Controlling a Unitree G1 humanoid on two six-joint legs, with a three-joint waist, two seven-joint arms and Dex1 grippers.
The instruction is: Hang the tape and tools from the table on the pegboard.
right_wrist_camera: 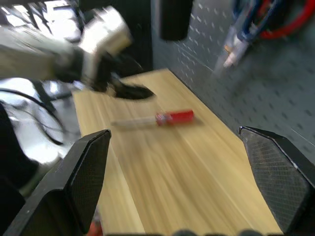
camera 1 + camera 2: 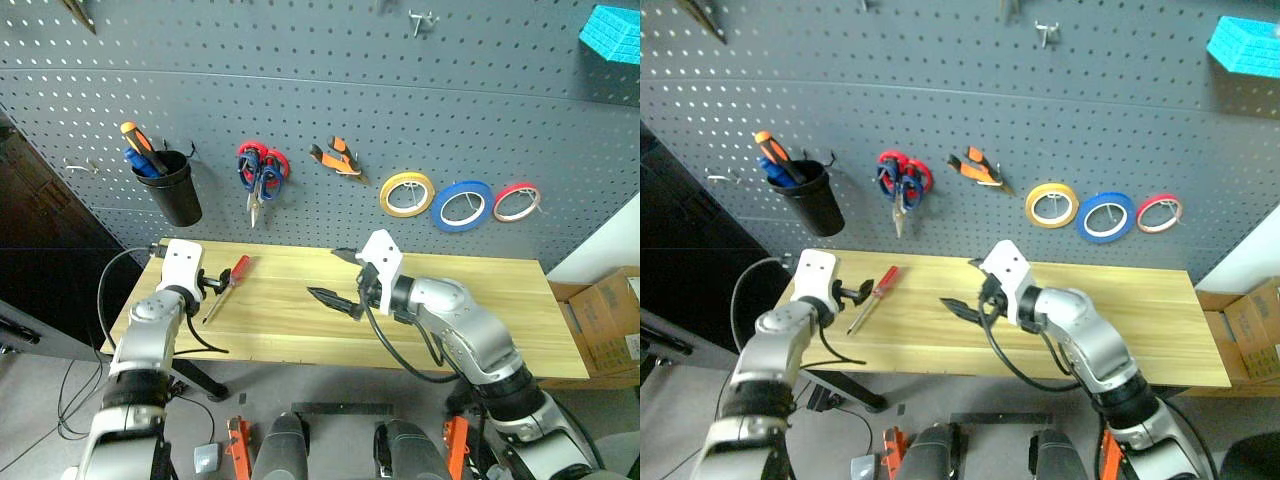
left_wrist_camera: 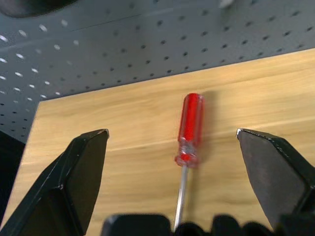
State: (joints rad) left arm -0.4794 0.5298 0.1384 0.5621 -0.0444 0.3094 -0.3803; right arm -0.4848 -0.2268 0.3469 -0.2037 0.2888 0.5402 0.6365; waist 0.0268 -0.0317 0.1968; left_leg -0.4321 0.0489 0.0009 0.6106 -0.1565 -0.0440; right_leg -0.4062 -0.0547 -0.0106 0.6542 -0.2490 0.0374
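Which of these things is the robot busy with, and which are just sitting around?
For the job:
- small red-handled screwdriver lying on the pale wooden table
- dark-grey pegboard
- wide blue tape ring, already hung
- orange-and-black pliers, already hung
- open left gripper

Just there:
- yellow tape roll
- thin red tape roll
- black cup
- cardboard box

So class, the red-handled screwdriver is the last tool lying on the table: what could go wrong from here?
1. The screwdriver lies flat on the table; the open left gripper could scrape the wood or nudge the round handle so it rolls away.
2. The open right gripper hovers over the same tabletop, so the arms might crowd each other.
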